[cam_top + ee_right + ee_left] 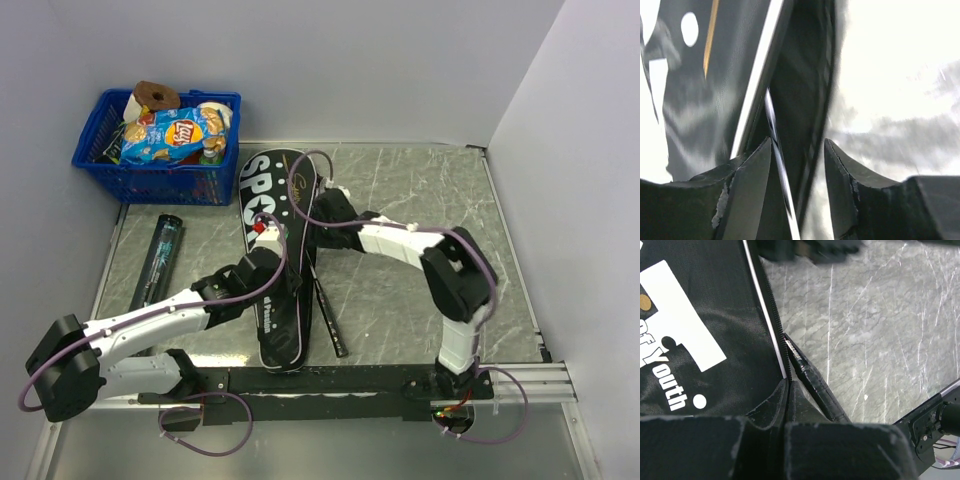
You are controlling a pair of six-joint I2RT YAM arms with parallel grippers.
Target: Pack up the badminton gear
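The black bag [272, 190] lettered SPORT lies lengthwise mid-table. A racket's black handle [334, 332] pokes out along its right side; the head is hidden in the bag. My left gripper [280, 268] is shut on the bag's zip edge [771, 315], with the racket handle [812, 380] just right of its fingers. My right gripper [318, 206] stands open further up that edge. A thin white racket shaft [782, 175] runs between its fingers [752, 175], close to the left one, untouched by the right. The dark tube [156, 262] lies left of the bag.
A blue basket [100, 160] with a crisp packet and other items stands at the back left corner. Walls close the table at the back and right. The arms' mounting rail [340, 380] runs along the near edge.
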